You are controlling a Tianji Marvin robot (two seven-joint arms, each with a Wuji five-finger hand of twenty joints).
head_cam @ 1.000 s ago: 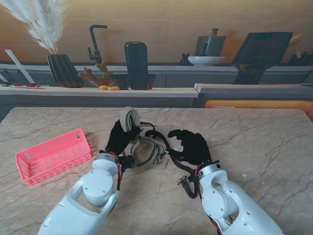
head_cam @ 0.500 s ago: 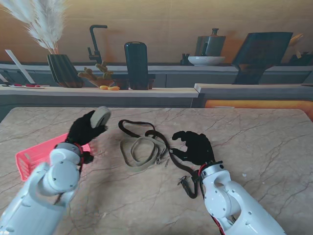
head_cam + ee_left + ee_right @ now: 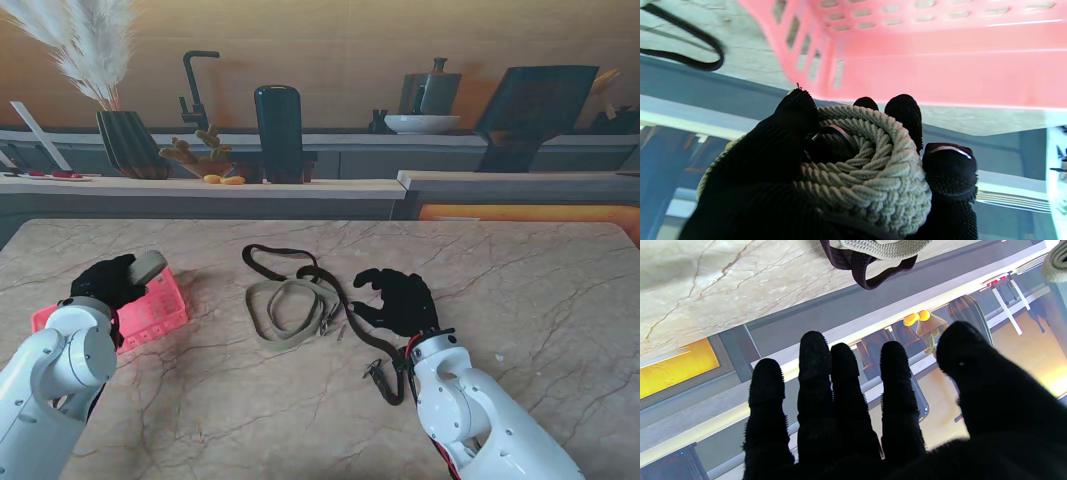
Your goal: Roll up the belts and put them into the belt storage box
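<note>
My left hand [image 3: 108, 280] clamped on a tightly coiled braided beige belt [image 3: 870, 170] over the pink slotted plastic box [image 3: 150, 310], coil face toward the box, right hand [image 3: 398, 298] empty, fingers [image 3: 815, 373] straight and slightly apart, khaki belt [image 3: 285, 312] and dark belt [image 3: 322, 280] looped loose on the marble desk [image 3: 520, 270]

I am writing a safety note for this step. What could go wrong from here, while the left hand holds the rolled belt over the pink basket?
1. The rolled belt is held only by the left hand's fingertips; released loosely, it may uncoil.
2. The hand hovers near the pink basket's far end, so the roll could land outside it.
3. The dark belt and beige belt overlap, so they may tangle later.
</note>
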